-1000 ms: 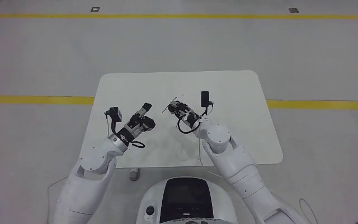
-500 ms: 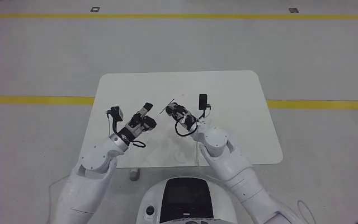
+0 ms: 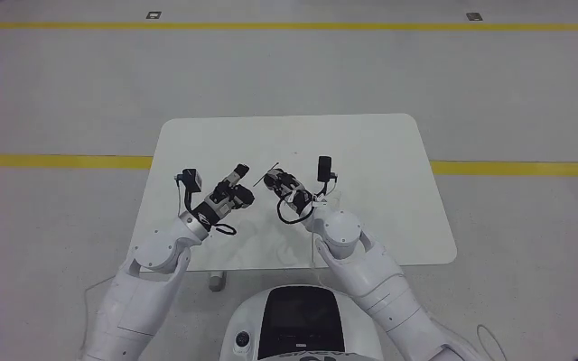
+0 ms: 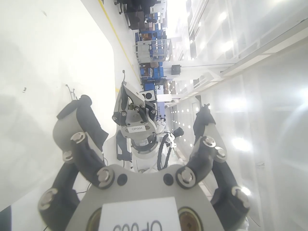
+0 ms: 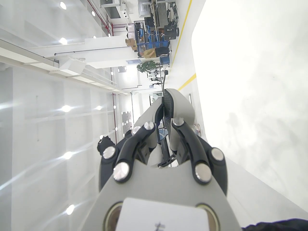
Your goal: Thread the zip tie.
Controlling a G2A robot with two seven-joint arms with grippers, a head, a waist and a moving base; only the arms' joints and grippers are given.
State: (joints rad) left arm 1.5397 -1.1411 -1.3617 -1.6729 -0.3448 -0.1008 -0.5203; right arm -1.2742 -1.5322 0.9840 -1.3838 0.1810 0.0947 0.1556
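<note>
In the top view my two grippers face each other over the middle of the white table [image 3: 361, 144]. The right gripper [image 3: 274, 177] is shut on a thin black zip tie [image 3: 268, 171], whose short end pokes out past the fingertips toward the left gripper [image 3: 242, 179]. In the left wrist view the zip tie [image 4: 123, 76] sticks out of the shut right gripper [image 4: 127, 94], which sits between my open left fingers [image 4: 81, 111]. In the right wrist view the right gripper [image 5: 166, 94] is pressed together with the zip tie [image 5: 165, 80] rising from its tip.
The table top [image 3: 226, 144] around the grippers is bare white. Its rounded far corner [image 4: 109, 46] and edge lie beyond the grippers, with grey floor and a yellow line [image 3: 72, 161] around the table.
The two grippers have drawn closer together: the right one with the zip tie shifted left, the left one edged right. The gap between them is smaller.
</note>
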